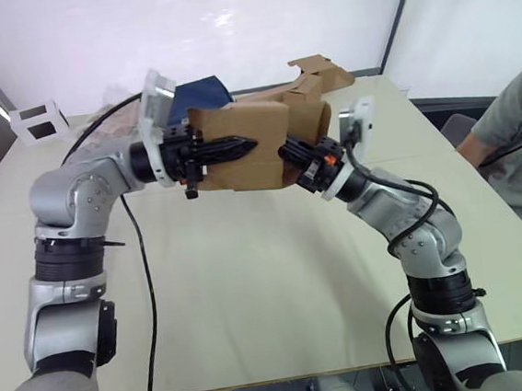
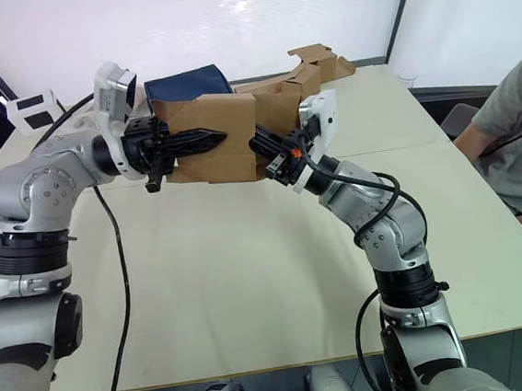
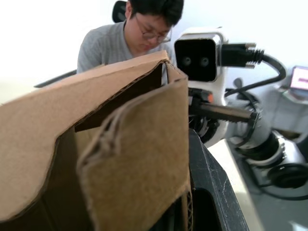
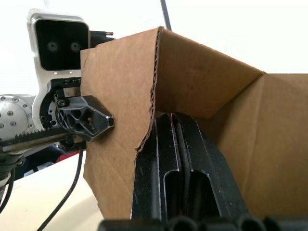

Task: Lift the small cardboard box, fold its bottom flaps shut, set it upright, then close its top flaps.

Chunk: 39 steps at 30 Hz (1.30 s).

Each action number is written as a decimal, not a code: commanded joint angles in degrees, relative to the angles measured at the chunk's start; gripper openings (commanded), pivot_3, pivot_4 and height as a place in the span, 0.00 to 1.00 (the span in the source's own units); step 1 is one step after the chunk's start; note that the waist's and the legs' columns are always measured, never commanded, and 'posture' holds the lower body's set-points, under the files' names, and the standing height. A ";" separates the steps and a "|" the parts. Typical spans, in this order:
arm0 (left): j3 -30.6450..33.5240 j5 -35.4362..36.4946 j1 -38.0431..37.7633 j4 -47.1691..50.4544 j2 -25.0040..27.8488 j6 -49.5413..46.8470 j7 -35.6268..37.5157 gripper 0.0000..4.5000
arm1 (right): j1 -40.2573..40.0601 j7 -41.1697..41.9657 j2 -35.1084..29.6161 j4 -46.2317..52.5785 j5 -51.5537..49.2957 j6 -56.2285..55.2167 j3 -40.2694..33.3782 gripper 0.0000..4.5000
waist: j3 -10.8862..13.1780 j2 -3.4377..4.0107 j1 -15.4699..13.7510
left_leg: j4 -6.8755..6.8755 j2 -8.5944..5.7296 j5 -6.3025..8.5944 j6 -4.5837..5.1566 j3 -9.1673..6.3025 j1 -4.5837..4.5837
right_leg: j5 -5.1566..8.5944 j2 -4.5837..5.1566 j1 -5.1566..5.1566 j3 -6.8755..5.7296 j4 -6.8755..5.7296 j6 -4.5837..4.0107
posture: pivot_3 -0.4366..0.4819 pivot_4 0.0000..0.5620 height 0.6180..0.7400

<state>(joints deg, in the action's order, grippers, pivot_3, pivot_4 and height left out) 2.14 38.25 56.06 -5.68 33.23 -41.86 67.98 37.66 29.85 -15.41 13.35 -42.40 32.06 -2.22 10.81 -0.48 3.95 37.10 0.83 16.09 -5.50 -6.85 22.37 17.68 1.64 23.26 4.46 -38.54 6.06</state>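
Left eye view shows the small cardboard box [image 1: 256,145] held up in the air above the far half of the table [image 1: 251,289], between the two arms. The left gripper [image 1: 238,148] comes at it from the left, its black fingers lying close together across the near face of the box; whether they pinch a flap there cannot be told. The right gripper [image 1: 292,155] meets the box from the right, at its lower right corner. In the right wrist view its fingers [image 4: 168,168] stand pressed together with almost no gap, against the edge of a cardboard wall, with the inside of the box open beyond them.

Behind the box, on the far part of the table, lie a dark blue thing [image 2: 185,81] and a brown cardboard piece [image 2: 309,71]. A white box with black windows [image 1: 34,121] sits at the far left corner. A person [image 1: 520,147] in a grey top sits at the right edge.
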 commanded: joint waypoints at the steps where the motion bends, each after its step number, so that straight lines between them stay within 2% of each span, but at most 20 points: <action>1: 0.34 -1.05 1.52 -1.72 -0.99 1.84 -1.15 0.00 | 0.23 3.29 -2.34 3.66 -0.61 -1.11 -1.21 0.01 | 0.00 0.00 -0.02 | 0.00 0.00 0.00 0.00 0.00 0.00 | 0.00 0.00 0.00 0.00 0.00 0.00 | 0.48 0.27 1.00; 6: 0.45 -2.08 2.17 -4.04 -2.28 4.31 -1.33 0.00 | -0.54 6.08 -7.01 2.97 0.25 -1.31 -2.81 0.01 | 0.00 0.00 0.02 | 0.02 -0.01 0.20 0.36 0.00 0.01 | 0.00 0.00 -0.01 0.00 0.01 0.00 | 0.48 0.27 1.00; 12: 0.22 -3.19 2.27 -5.43 -2.97 6.10 -1.11 0.00 | -2.06 7.40 -11.19 3.55 -1.48 0.42 -6.74 0.01 | 0.00 0.00 0.02 | 0.01 0.00 0.21 0.37 0.00 0.01 | 0.00 -0.01 0.02 0.01 0.01 0.00 | 0.48 0.27 1.00; 15: 0.29 -3.54 2.12 -6.13 -2.89 6.68 -1.01 0.00 | -6.03 9.18 -14.91 4.81 -2.06 2.23 -8.21 0.01 | 0.00 0.00 -0.06 | 0.01 0.00 0.21 0.38 0.00 0.01 | 0.00 0.00 0.01 0.01 0.01 0.00 | 0.48 0.27 1.00; 17: 0.62 -2.94 2.38 -6.14 -2.84 5.88 -0.81 0.00 | -11.27 12.49 -18.34 4.26 3.83 0.43 -3.55 0.01 | 0.01 0.01 -0.18 | 0.03 -0.01 0.21 0.38 0.00 0.02 | 0.00 0.01 0.00 0.00 0.02 0.00 | 0.48 0.27 1.00; 24: 2.07 -1.45 3.24 -7.22 -2.70 3.83 -0.84 0.00 | -11.38 12.17 -15.22 1.90 8.80 -3.23 0.39 0.01 | 0.03 0.02 0.17 | 0.06 -0.01 0.23 0.41 0.04 0.00 | 0.01 -0.04 0.04 0.06 -0.06 0.01 | 0.48 0.27 1.00; 39: 2.13 0.59 1.51 -3.35 -2.30 0.00 -0.79 0.00 | -5.64 11.45 -8.77 -4.98 11.16 -7.23 0.22 0.01 | 0.03 0.01 0.02 | 0.08 -0.02 0.19 0.35 0.03 0.01 | 0.01 0.00 0.01 0.04 -0.04 0.01 | 0.48 0.27 1.00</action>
<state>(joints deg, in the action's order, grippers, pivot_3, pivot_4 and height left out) 2.63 37.68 57.00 -11.06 30.48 -41.92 67.33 30.19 41.02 -24.89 7.42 -30.58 26.13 -0.81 10.84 -0.46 3.97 37.18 0.81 16.29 -5.15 -6.82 22.38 17.69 1.64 23.28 4.51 -38.58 6.07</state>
